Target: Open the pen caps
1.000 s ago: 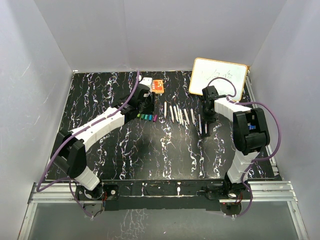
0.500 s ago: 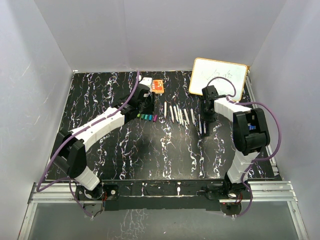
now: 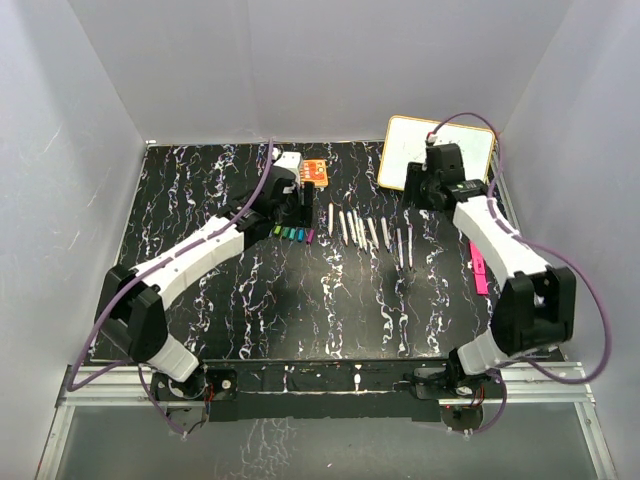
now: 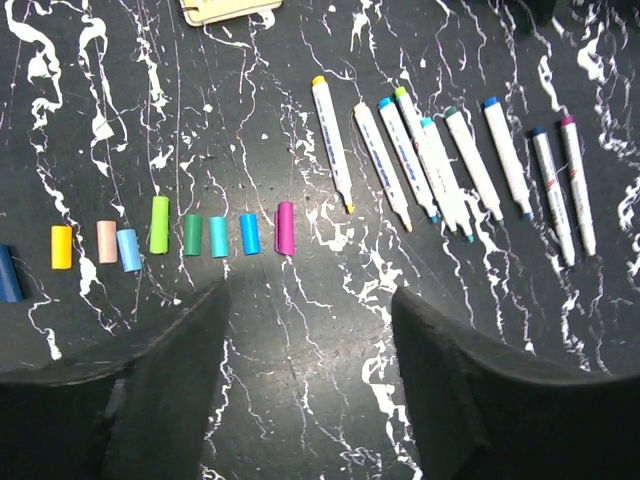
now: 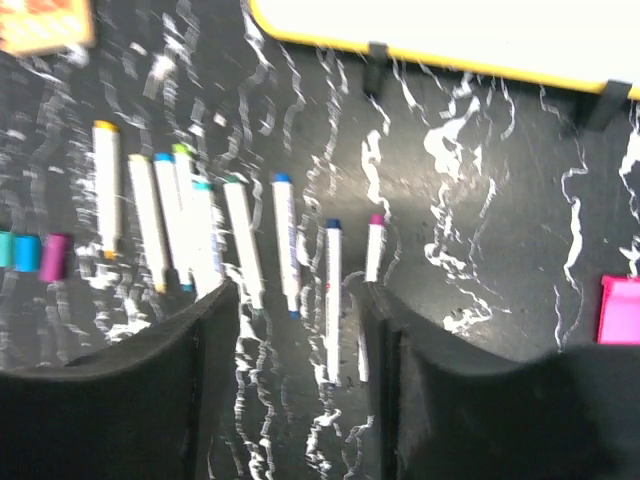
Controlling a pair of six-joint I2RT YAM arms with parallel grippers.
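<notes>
Left tool [image 4: 308,300], right tool [image 5: 295,295] parted, empty

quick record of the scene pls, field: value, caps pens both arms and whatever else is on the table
pen caps: nine in view, off the pens, lying in a row on the table
pens: nine, side by side right of the caps, no cap seen on any
left gripper: jaws apart, empty, near the caps
right gripper: jaws apart, empty, above the pens
whiteboard: far right corner
</notes>
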